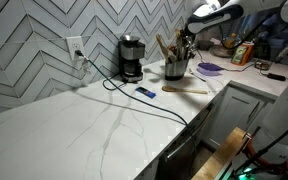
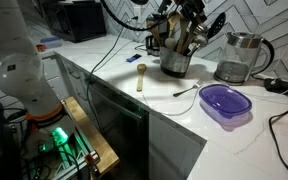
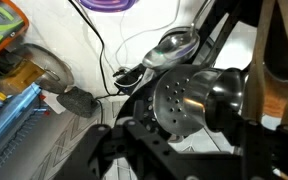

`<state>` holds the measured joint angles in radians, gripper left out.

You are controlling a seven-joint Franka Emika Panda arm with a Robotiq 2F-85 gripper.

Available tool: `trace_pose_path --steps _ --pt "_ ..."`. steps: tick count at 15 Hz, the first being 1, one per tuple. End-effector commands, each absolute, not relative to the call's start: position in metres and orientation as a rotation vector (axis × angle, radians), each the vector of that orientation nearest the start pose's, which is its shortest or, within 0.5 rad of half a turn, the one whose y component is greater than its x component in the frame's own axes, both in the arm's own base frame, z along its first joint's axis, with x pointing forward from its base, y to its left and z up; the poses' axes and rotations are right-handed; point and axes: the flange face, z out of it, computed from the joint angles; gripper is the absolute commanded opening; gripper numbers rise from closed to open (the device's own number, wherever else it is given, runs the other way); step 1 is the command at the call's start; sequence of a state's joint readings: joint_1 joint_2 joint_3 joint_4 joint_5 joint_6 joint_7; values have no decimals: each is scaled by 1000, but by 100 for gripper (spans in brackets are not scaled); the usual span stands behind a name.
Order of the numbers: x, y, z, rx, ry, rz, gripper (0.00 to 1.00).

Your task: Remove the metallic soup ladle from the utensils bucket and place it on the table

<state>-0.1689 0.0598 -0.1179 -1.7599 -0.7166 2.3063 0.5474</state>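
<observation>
Pincer [image 2: 188, 30] hangs directly over the utensils bucket [image 2: 175, 63], down among the handle tops sticking out of it. The jaws are apart: small and dark in both exterior views, but the wrist view shows black linkage at the bottom w/ a wide gap between the two fingers.

Bucket stands upright on the white veined tabletop [image 2: 134, 110], w/ wooden utensils [image 2: 162, 32] fanned out of it. Wrist view shows a utensil's perforated metal head [image 3: 189, 100] close up and a wooden piece [image 3: 274, 70] at the right edge.

Metallic soup ladle [image 2: 187, 90]: a silvery ladle-like utensil stands in the bucket w/ the others. In the wrist view a shiny oval [image 3: 174, 45] sits just beside the perforated head, prob. its bowl.

Other items:
- Glass kettle [image 2: 239, 58] stands next to the bucket.
- Short wooden spoon [image 2: 141, 78] lies near the tabletop edge.
- Black coffee maker [image 1: 131, 58] stands by the tiled wall in an exterior view, w/ a small blue item [image 1: 145, 92] lying in front of it.
</observation>
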Motion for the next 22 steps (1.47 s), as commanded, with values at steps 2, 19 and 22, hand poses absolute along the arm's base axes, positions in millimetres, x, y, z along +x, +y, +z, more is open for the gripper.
trace_pose_path --steps 2,19,22 --pt "596 -195 574 2422 -586 778 68" --pt "598 -181 570 2429 -527 840 0" --pt "593 -177 577 2411 -515 847 0"
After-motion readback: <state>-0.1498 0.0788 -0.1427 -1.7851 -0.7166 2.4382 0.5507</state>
